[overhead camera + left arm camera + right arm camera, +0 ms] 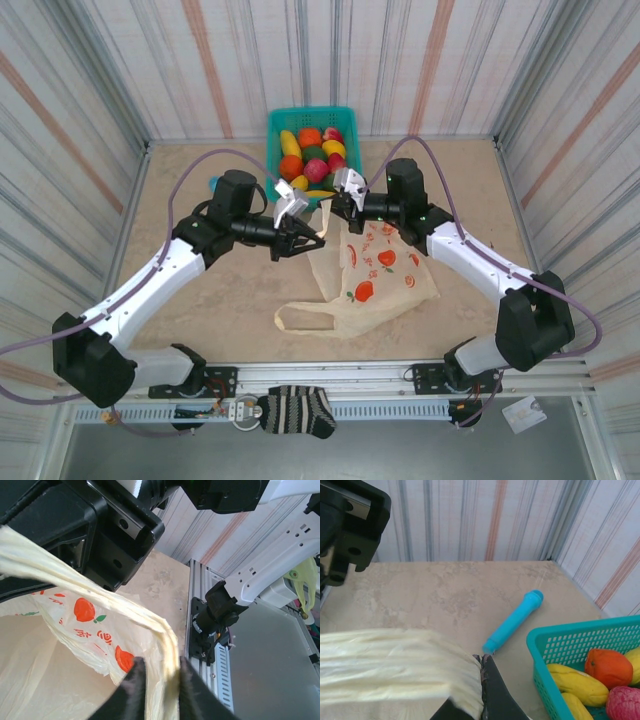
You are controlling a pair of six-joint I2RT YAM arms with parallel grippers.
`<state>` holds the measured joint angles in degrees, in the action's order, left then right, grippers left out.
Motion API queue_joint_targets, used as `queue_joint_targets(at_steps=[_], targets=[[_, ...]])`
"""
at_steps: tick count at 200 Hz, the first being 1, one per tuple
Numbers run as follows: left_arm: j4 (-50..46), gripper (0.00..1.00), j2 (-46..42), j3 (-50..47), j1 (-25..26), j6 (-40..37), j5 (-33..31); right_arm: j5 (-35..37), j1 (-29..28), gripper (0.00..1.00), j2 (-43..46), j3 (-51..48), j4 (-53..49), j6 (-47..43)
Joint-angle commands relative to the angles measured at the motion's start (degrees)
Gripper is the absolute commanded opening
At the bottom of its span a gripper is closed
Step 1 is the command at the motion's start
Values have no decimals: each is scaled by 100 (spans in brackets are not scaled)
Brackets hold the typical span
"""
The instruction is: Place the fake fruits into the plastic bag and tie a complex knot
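Pinches a stretched cream handle strip of the plastic bag (100, 645) between the two dark fingers of the left gripper (159, 680), jaws clenched on it. Clamps a gathered fold of the same bag in the right gripper (479, 675), jaws clenched tight. Holds both grippers just in front of the teal basket (271, 140), tips near each other, with the bag's top edge lifted between them. Drapes the rest of the bag, printed with red-orange fruit slices, onto the table (230, 290) in front of the basket, one loop handle (300, 318) lying flat farthest from it. Shows the fake fruits (312, 155) heaped inside the basket: yellow, orange, red, green. Shows a blue tube (512, 622) lying on the table left of the basket, apart from it. Shows a striped sock (297, 410) well in front of the basket, on the rail between the arm bases.
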<state>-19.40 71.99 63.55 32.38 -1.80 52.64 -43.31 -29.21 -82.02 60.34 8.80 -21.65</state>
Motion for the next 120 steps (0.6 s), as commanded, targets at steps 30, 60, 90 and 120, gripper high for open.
queue_joint_targets(at_steps=[30, 60, 90, 120], targets=[[711, 0, -251, -12, 58, 177, -970, 265, 24, 41, -19, 451, -573, 149], [1102, 0, -505, -400, -138, 486, -2083, 514, -8, 56, 271, 208, -298, 499], [1213, 0, -563, -654, -362, 759, -3043, 1878, -211, 59, 552, 230, -295, 1454], [1176, 0, -559, -730, -491, 917, -3653, 2958, 176, 57, 455, 538, -726, 2358]])
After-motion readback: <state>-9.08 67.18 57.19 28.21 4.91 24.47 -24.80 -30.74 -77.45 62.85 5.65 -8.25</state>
